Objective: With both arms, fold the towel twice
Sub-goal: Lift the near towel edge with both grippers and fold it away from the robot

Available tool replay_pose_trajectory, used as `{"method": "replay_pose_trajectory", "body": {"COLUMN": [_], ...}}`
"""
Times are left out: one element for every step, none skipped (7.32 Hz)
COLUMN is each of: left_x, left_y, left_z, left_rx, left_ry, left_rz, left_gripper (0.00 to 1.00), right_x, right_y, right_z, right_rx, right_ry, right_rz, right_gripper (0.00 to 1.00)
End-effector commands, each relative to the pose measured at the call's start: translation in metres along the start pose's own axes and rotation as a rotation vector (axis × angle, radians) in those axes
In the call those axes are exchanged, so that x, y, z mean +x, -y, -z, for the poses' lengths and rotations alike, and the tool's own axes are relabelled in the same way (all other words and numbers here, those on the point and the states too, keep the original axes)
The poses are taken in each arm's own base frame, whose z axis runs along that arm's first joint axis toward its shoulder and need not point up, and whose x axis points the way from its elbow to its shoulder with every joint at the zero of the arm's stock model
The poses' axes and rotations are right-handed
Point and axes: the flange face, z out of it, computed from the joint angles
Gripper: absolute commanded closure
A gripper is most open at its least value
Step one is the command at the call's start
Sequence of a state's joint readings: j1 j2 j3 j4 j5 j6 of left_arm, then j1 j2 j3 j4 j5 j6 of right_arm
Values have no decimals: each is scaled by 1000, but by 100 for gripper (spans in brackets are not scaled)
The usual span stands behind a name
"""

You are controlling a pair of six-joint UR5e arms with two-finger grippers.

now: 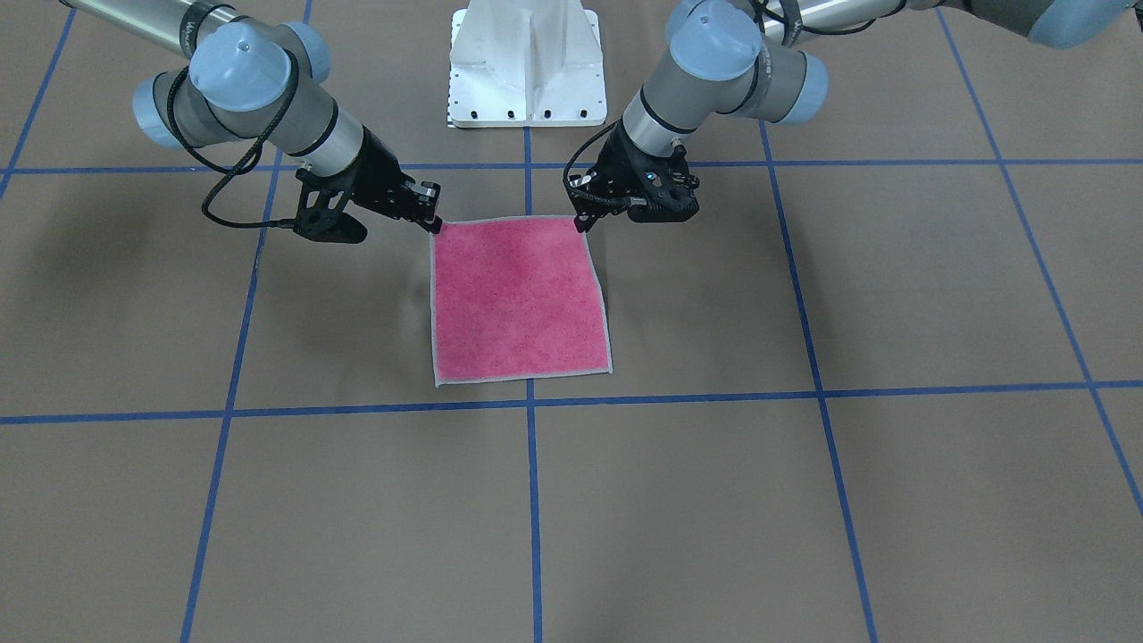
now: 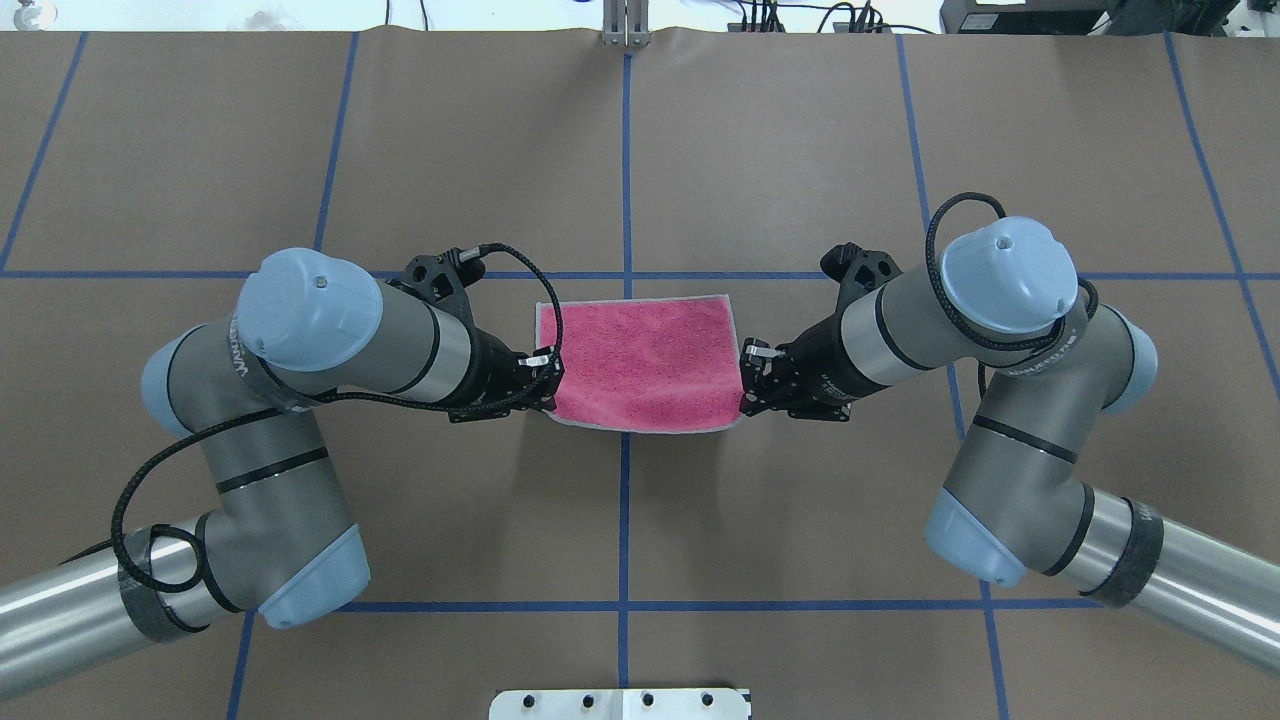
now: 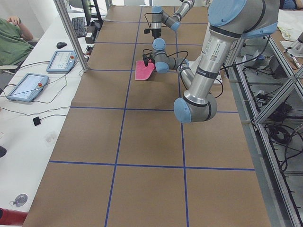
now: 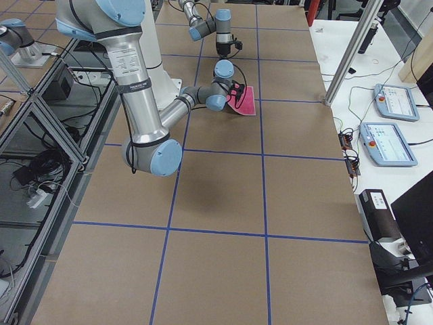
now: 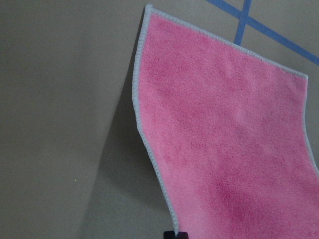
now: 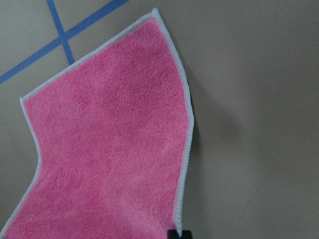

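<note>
Evenly does it: left pincer [image 1: 583, 221] and right pincer [image 1: 436, 220] each clamp a robot-side corner of the towel [image 1: 521, 299], pink-up on the tabletop [image 1: 804, 500]; lift together, edge taut, corners matched.

No text or label can be read.

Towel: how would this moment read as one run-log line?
towel: pink face up, unfolded | left tool: shut on robot-side corner | right tool: shut on other robot-side corner | robot-side edge raised

Overhead and front views oppose, both steep; side views look along brown table [image 1: 804, 500], far; wrist views close. All share pink terry towel [image 1: 521, 299].
</note>
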State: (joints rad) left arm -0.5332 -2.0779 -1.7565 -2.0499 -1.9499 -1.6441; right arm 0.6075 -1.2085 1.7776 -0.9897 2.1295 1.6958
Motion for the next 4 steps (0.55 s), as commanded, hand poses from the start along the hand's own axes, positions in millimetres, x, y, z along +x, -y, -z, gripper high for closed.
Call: {"method": "replay_pose_trajectory", "body": {"left_x": [-1,-2,-5,-8], "left_y": [22,27,32,34], "left_z": [7,4,1,-3], "left_rx": [33,38,44,45], "left_ry": [-1,7,17,25], "left_rz": [18,24,31,35], "left_gripper": [100,100,100,100], "right_x": [1,2,6,3], "right_y": [9,11,18,25], "right_z": [1,-1,-5,-7], "right_rx": [15,20,32,45], "right_ry": [-3,-7,-18,-19], "right_rz": [-17,-20,-27,-33], "right_gripper": [100,100,100,100]}}
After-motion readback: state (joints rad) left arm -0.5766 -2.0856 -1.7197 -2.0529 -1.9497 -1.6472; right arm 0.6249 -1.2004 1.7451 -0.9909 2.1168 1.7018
